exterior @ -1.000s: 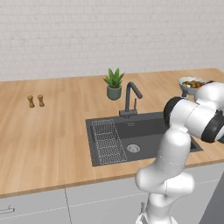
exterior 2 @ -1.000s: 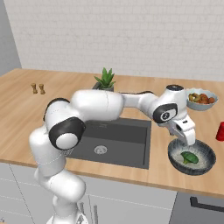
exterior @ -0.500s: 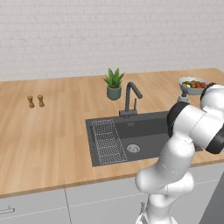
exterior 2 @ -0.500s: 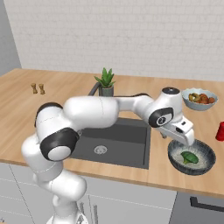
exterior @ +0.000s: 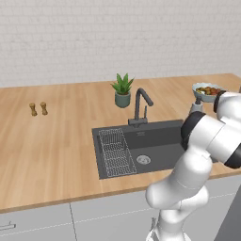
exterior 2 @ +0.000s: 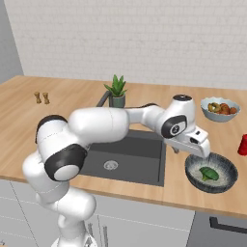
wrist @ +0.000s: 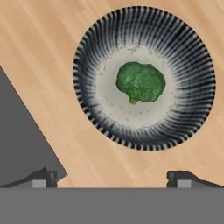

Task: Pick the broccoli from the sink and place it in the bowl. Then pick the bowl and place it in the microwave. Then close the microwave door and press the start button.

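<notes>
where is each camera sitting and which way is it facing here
Left base view: behind the arm's left, facing forward and down at the sink; white arm rises lower right.
Right base view: behind its right, same counter; arm sweeps from lower left to the gripper by the bowl.
Hand view: on the hand, looking down at the broccoli in the bowl; spread fingers at bottom.
Both base views share the sink, plant and fruit bowl.

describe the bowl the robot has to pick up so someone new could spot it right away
Start at the dark sink set in the wooden counter, then look just right of it, near the front edge, under the gripper. The bowl there is dark with pale ribbed stripes and holds one green broccoli, unlike the paler fruit bowl further back.
</notes>
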